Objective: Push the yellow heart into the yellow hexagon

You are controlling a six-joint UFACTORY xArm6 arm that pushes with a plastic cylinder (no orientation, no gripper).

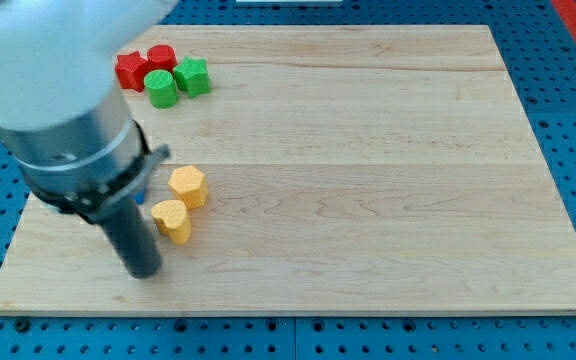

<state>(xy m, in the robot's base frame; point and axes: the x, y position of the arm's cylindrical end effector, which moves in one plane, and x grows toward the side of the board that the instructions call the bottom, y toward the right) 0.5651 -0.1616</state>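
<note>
Arm housing fills the view's left, big and blurred; my tip sits low on the wooden board, just left of and slightly below the yellow heart; touching or a hair apart, cannot tell. No jaws on this rig, just a plain rod, so nothing opens and nothing is held. Yellow heart lies near the board's lower left, directly below the yellow hexagon; the two look just beside each other, maybe a sliver of gap, hard to say. Further up, near the top edge: red star-ish block; red cylinder; green cylinder; green star; all clustered, well apart from the yellows. Step, as I judge it: the closing shove, nearly done. Next move calls for getting under the heart and pushing toward the view's top, slightly right; a sideways push would slide it past.
</note>
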